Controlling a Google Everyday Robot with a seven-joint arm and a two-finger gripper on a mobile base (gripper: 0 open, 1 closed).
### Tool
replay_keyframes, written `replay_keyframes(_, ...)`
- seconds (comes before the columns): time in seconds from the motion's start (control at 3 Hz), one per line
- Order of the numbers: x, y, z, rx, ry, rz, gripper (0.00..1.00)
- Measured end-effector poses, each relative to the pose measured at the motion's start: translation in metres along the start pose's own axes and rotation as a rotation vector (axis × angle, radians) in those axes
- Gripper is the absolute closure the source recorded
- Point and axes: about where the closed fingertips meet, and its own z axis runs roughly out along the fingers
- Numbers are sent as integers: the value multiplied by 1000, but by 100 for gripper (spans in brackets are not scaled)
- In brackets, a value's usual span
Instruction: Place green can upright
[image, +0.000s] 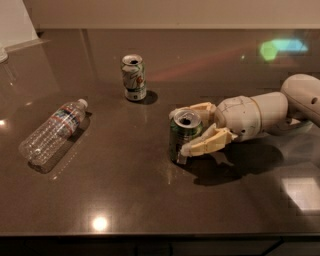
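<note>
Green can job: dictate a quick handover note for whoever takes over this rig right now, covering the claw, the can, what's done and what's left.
Claw: open around the green can, one finger on each side, with the arm reaching in from the right.
Green can: upright, pull-tab end up, and its base appears to rest on the table, right of centre.
Done: the can looks set upright.
Left: back away to the right without tipping it.
Nearby: the white can stands farther back and the plastic bottle lies at left, both well apart from the claw.
</note>
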Motion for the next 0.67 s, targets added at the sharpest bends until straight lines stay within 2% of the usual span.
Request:
replay_keyframes(0.33, 0, 0, 1, -2, 0, -1, 0)
replay_keyframes(0.67, 0, 0, 1, -2, 0, -1, 0)
